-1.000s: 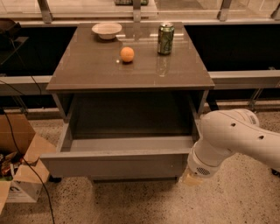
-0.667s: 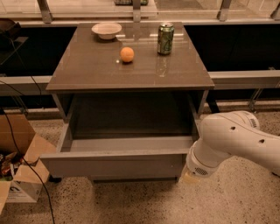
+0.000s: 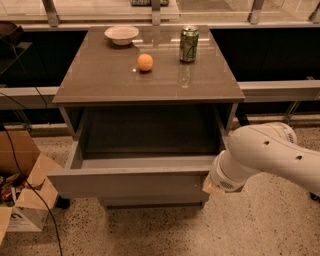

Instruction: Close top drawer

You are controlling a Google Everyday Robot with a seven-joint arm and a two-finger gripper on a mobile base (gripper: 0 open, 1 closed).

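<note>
The top drawer point(image 3: 127, 182) stands pulled far out, its well open from above. The gripper point(image 3: 209, 186) sits at the right end of the drawer front, and the white arm point(image 3: 265, 155) blocks that side. On the left, a cardboard box point(image 3: 25, 197) and a black cable point(image 3: 20, 165) crowd the floor point(image 3: 150, 230), which lies open in front.

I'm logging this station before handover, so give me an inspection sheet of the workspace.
Surface: brown cabinet top, carrying three items.
Job's things: top drawer pulled far out.
Clutter: bowl, orange and can on the top.
Gripper: gripper at the drawer front's right end.
Cables: black cable crossing the cardboard box, left.
Surroundings: speckled floor; metal railing behind.
</note>
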